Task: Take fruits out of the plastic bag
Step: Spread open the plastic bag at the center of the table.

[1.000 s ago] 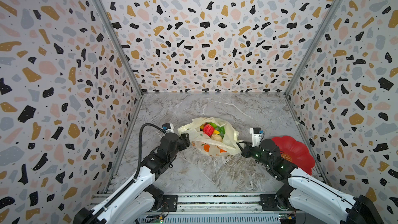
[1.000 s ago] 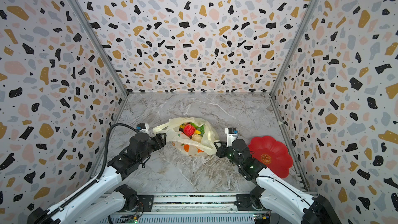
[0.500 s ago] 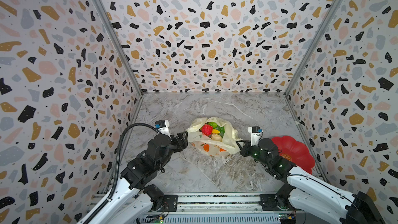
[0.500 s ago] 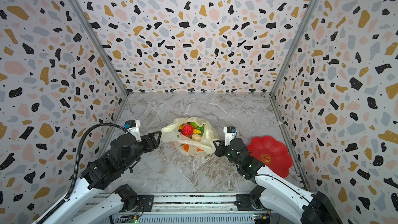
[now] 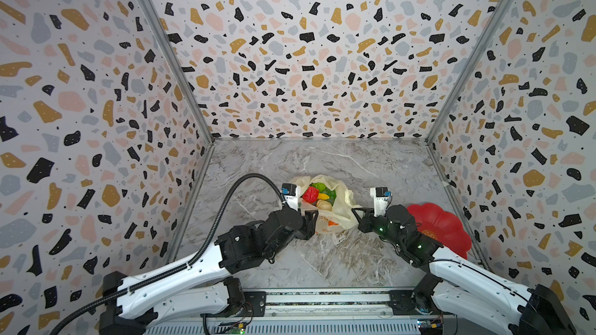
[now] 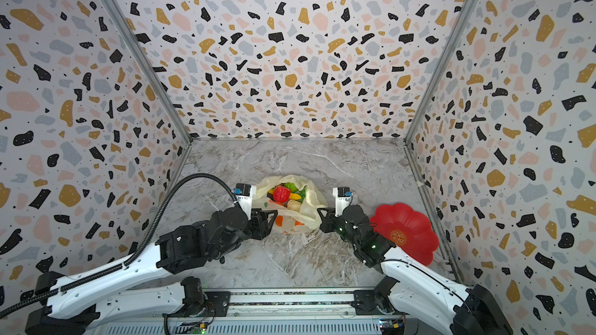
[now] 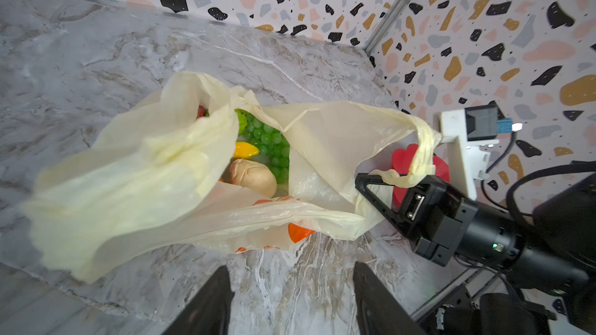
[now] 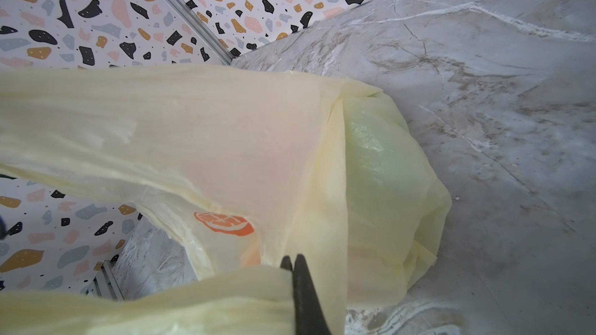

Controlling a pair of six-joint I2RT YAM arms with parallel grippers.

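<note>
Left end effector (image 7: 290, 270) stood with its jaws apart and empty, high over the tabletop (image 5: 290, 162) just short of the plastic bag (image 7: 145, 172). The bag's mouth gaped straight ahead of it, so this was the nearer arm for the pick. At the bag's opposite side, the right end effector (image 7: 366, 184) was clamped on a handle loop, holding that mouth up.

All the fruits sat inside the bag. The beige pear-like piece (image 7: 253, 177) lay closest behind the near lip, and the yellow banana (image 7: 245, 149), by my judgement, lay crosswise to the approach.

Count:
- one bag
- one red plate (image 5: 442, 230) beyond the bag's right-arm side
- five fruits showing: beige piece, banana, one grape bunch (image 7: 271, 143), one red fruit (image 5: 310, 194), one lime-green piece (image 5: 319, 186)

More could have been hidden.
</note>
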